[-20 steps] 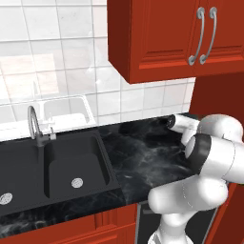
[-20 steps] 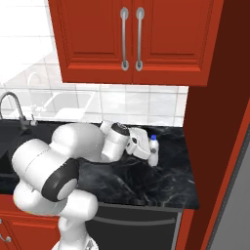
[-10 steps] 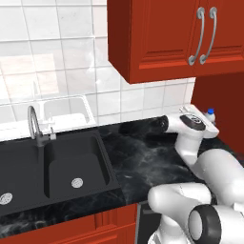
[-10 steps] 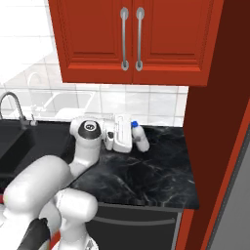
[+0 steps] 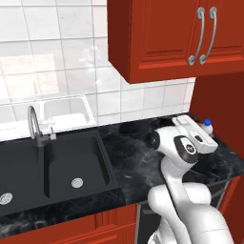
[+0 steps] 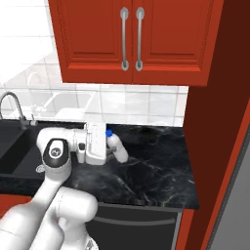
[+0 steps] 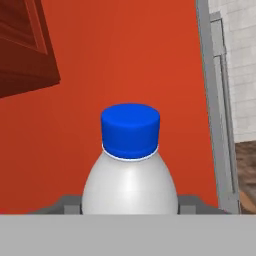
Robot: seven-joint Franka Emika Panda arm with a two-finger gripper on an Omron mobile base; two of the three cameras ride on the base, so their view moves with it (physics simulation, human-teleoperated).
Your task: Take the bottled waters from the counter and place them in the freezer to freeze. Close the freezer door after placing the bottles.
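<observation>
The arm (image 5: 183,209) is glossy white, built of fat rounded segments that swell like bulbs at each bend. Its joints are capped with dark grey rings around paler grey discs, one (image 5: 187,147) in the left base view and another (image 6: 54,152) in the right base view, and a small dark round knob sits at the side of a segment. The hand (image 6: 95,143) is a flat white block with squared edges and a dark seam along its side.
</observation>
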